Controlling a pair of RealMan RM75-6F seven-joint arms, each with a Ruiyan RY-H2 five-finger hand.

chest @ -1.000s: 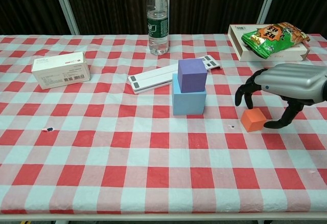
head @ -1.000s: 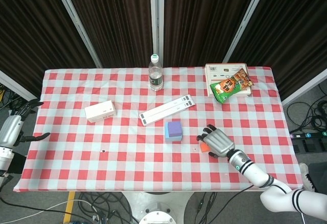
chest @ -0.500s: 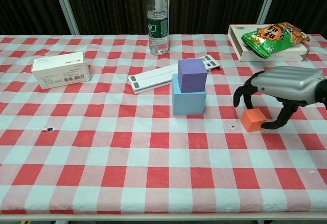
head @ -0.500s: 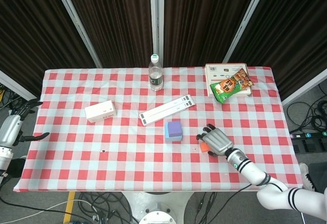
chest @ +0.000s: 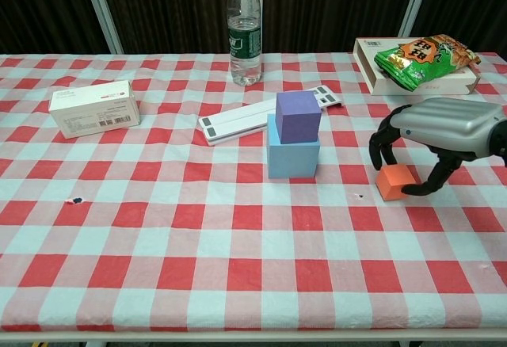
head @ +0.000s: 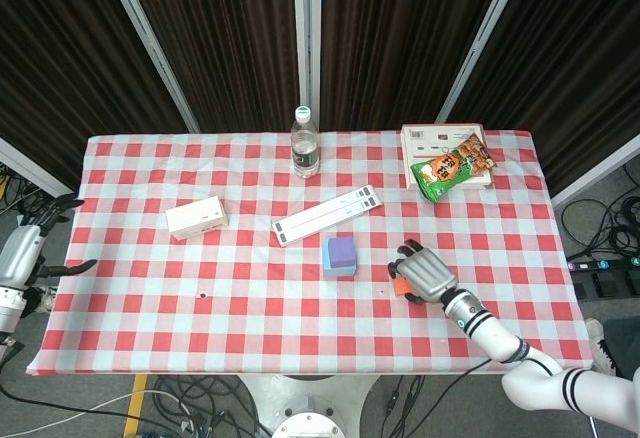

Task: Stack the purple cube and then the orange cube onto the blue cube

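Observation:
The purple cube (chest: 297, 116) sits on top of the blue cube (chest: 292, 157) near the table's middle; in the head view they show as purple cube (head: 344, 250) and blue cube (head: 331, 263). To their right the small orange cube (chest: 395, 183) rests on the checked cloth. My right hand (chest: 444, 129) arches over it, fingers against its left side and thumb against its right, gripping it. From above, the right hand (head: 428, 273) hides most of the orange cube (head: 400, 284). My left hand (head: 25, 248) hangs off the table's left edge, fingers spread, holding nothing.
A water bottle (chest: 244, 26) stands at the back centre. A white carton (chest: 95, 108) lies at the left and a long white strip (chest: 238, 119) just behind the stack. A green snack bag (chest: 424, 52) lies on a flat box (chest: 372, 74) at the back right.
The right hand's fingers and thumb have closed in onto the orange cube's sides. The left hand and the stack have not moved.

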